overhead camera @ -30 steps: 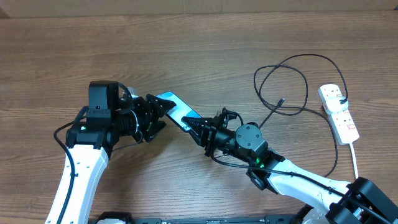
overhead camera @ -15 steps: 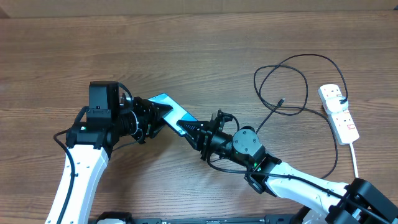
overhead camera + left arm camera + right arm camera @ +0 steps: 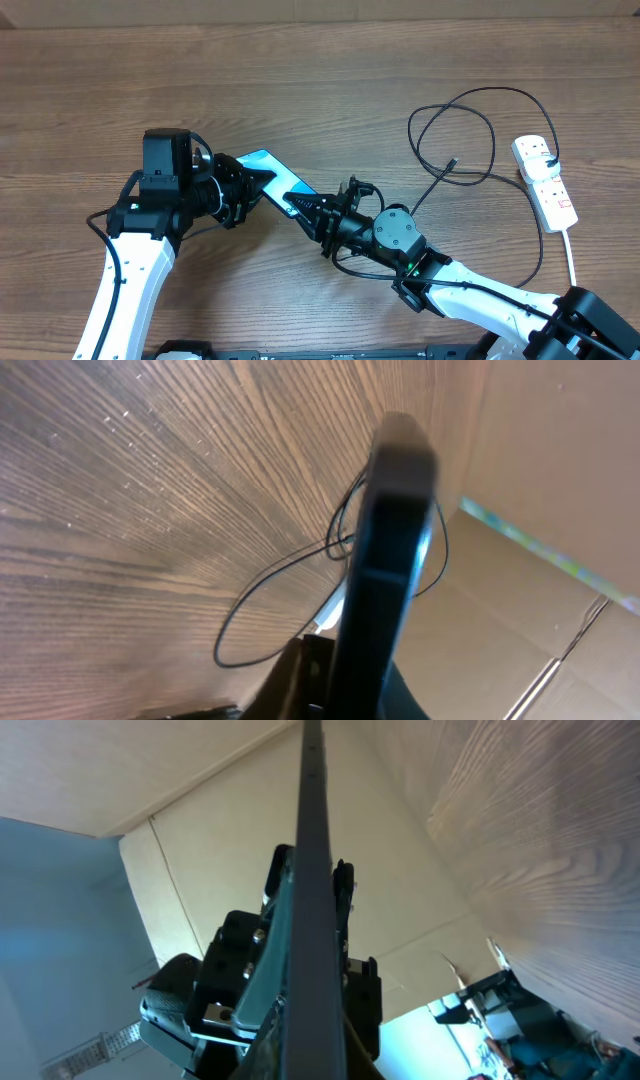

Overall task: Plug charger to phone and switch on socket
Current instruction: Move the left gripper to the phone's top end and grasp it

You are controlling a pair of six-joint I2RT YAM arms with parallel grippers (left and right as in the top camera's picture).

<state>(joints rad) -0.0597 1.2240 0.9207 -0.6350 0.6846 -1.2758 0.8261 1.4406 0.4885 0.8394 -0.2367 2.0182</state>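
Phone (image 3: 270,165) long axis diagonal, upper-left to lower-right

I counted one phone (image 3: 275,170), one charger (image 3: 411,128) and one socket (image 3: 545,180) with two outlets (image 3: 537,150), all over a single tabletop (image 3: 100,80). Two arms (image 3: 120,280) showed in my overhead feed, carrying two end effectors in all: one left end effector (image 3: 255,180) and one right end effector (image 3: 305,205).
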